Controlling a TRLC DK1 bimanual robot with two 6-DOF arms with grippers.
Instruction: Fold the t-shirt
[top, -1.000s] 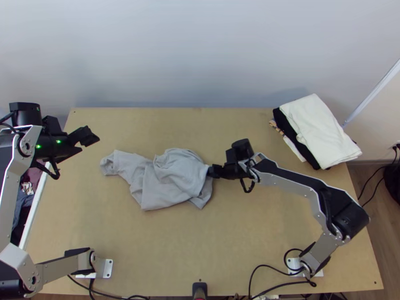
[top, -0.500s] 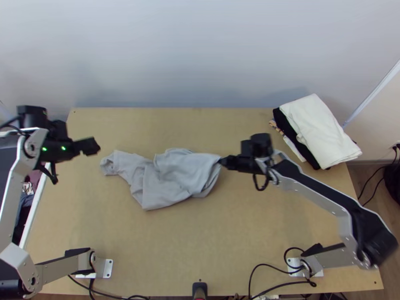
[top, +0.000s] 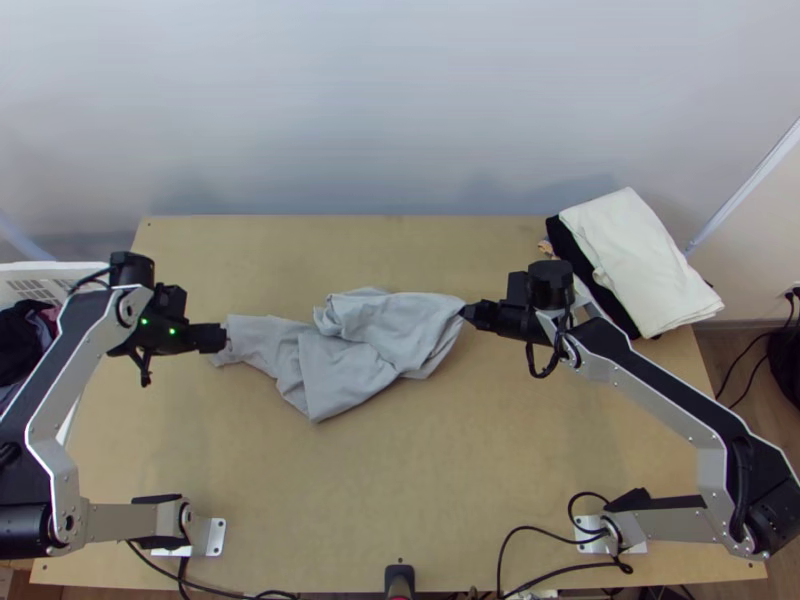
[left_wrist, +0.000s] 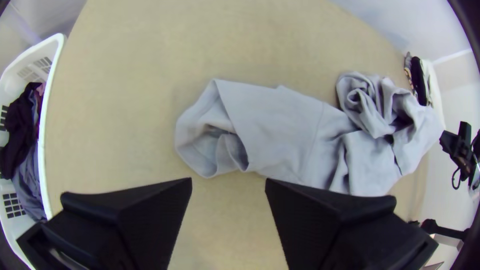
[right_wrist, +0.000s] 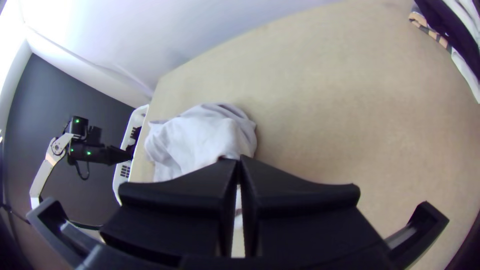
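Note:
The grey t-shirt (top: 350, 345) lies bunched and stretched sideways across the table's middle. In the top view my right gripper (top: 468, 312) is at its right end, lifting that edge. The right wrist view has the right gripper (right_wrist: 239, 162) shut on the grey fabric (right_wrist: 200, 137). My left gripper (top: 225, 338) is over the shirt's left end in the top view. In the left wrist view the left gripper (left_wrist: 229, 185) is open, with a rolled, open-ended part of the t-shirt (left_wrist: 280, 130) just beyond its fingers and nothing between them.
A stack of folded clothes (top: 640, 265), white on top, lies at the table's back right corner. A white basket (left_wrist: 45, 125) with dark and blue clothes stands beyond the table's left edge. Cables (top: 560, 570) run along the near edge.
The right gripper has moved right, drawing the shirt's right end along and stretching it. My left gripper has come down toward the shirt's left end.

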